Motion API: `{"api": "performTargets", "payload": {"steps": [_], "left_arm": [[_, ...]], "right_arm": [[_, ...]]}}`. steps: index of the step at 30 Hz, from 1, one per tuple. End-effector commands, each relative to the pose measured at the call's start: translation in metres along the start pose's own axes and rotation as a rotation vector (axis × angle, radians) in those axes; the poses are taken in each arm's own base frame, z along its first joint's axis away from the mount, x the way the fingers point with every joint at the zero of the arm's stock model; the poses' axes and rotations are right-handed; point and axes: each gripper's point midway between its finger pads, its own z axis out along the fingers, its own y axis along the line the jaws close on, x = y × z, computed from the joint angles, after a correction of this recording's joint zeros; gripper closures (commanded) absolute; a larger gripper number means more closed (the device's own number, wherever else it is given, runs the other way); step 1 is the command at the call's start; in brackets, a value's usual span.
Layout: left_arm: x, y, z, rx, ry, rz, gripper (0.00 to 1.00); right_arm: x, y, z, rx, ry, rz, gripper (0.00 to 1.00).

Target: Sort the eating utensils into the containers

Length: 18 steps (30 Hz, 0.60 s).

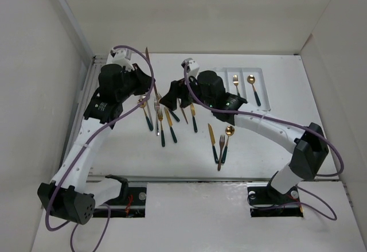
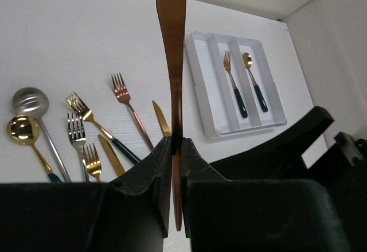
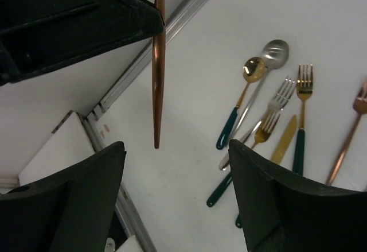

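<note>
- Observation, left gripper [image 2: 176, 146]: fingers are pressed shut on a slim copper utensil [image 2: 172, 62], pinching its narrow shaft. The piece stands near upright. Its broad end runs out of frame at 12 o'clock, so I cannot tell whether it is a fork, knife or spoon.
- In the top view the held piece sits at about 10 o'clock from the centre of the table [image 1: 269, 143].
- For the right gripper [image 3: 175, 148], the jaws are spread wide and hold nothing. The tapered lower tip of the copper utensil hangs free at 12 o'clock, just above the gap.
- At 2 o'clock on the table lies the white tray [image 1: 259, 74]. The tray fork [image 1: 235, 82] lies in the middle compartment. The tray spoon [image 1: 252, 85] lies in the compartment on the 3 o'clock side. Both have gold heads pointing to 12 o'clock and dark handles.
- At table centre the loose utensils [image 1: 161, 127] lie flat in a cluster, between and partly under the two grippers. Most have gold heads and dark green handles.
- At 4 o'clock from that cluster, set apart from it, a stray knife [image 1: 211, 137], stray spoon [image 1: 229, 131] and stray fork [image 1: 221, 148] lie close together.
- In the right wrist view a silver spoon [image 3: 275, 51] lies just beside a gold spoon [image 3: 252, 68]. A copper fork [image 3: 355, 108] lies at the 3 o'clock edge.
</note>
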Motion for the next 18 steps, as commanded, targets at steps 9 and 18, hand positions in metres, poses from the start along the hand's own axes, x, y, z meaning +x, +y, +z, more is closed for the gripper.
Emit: {"api": "performTargets", "payload": {"steps": [9, 18], "left_arm": [[-0.013, -0.018, -0.011, 0.056, -0.078, 0.014, 1.00], [-0.003, -0.016, -0.011, 0.052, -0.052, -0.006, 1.00]], "right_arm": [[-0.042, 0.040, 0.028, -0.139, -0.113, 0.028, 0.35], [-0.027, 0.035, 0.054, -0.157, -0.064, 0.043, 0.72]]}}
